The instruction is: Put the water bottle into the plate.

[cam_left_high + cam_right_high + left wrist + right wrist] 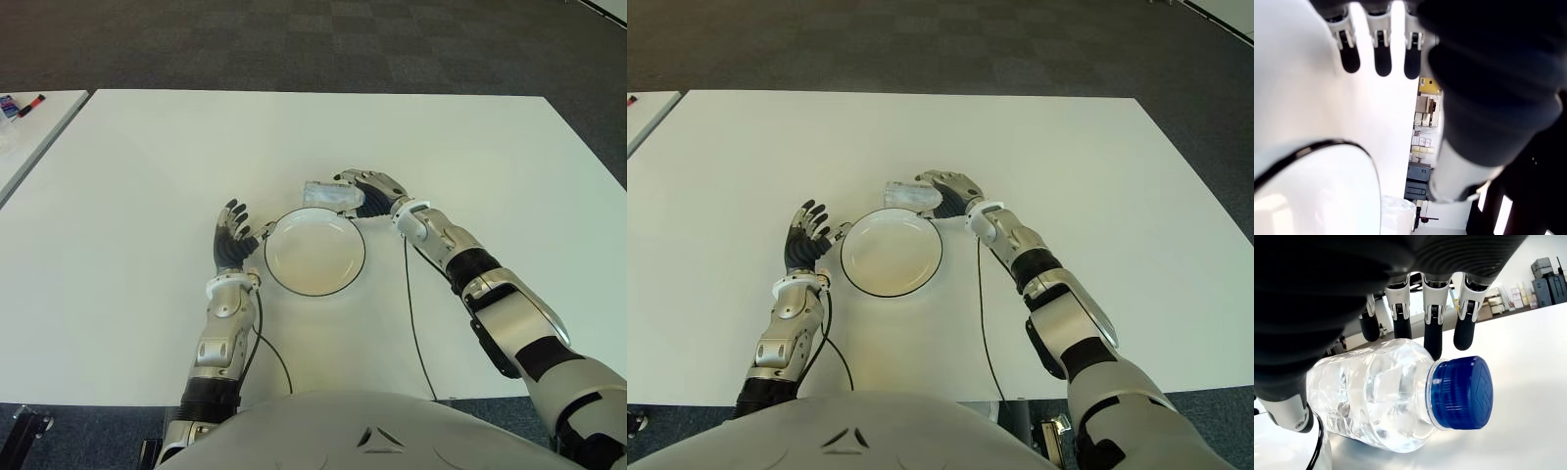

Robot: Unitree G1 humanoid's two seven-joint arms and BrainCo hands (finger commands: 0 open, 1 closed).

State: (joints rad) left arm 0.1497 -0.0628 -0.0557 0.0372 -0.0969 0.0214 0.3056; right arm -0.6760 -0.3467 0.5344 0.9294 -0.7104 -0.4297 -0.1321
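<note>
Clear plastic bottle [329,196], blue cap [1462,393], lies on its side on the white worktop [137,196], just beyond the far rim of the plate [314,252] and not yet in it. Right hand [370,191] is draped over the bottle's cap end; in the right wrist view the fingers [1433,325] arch over the top of the body with their tips past it, thumb low on the near side. Fingers look curved about the bottle but whether they press on it I cannot tell; the bottle seems to bear on the worktop, so I read this as a grasp being formed, not a lift. Left hand [233,240] shows just beside the plate's left rim, fingers spread and straight, holding nothing; whether it touches the rim is unclear. Plate is white with a dark edge, nothing in it. Judgement on the step: close the fingers fully round the widest part of the body rather than the neck, since the ribbed plastic is smooth and round and will likely roll or squirt out of a partial pinch. Thumb should oppose the fingers before any lift. Travel needed is short, toward the robot, so raise only enough to clear the plate's raised rim, bring the bottle over the middle, and set it down lying flat. Risk: dragging instead of lifting could catch the rim and shove the plate; the left hand may help by steadying that side.
</note>
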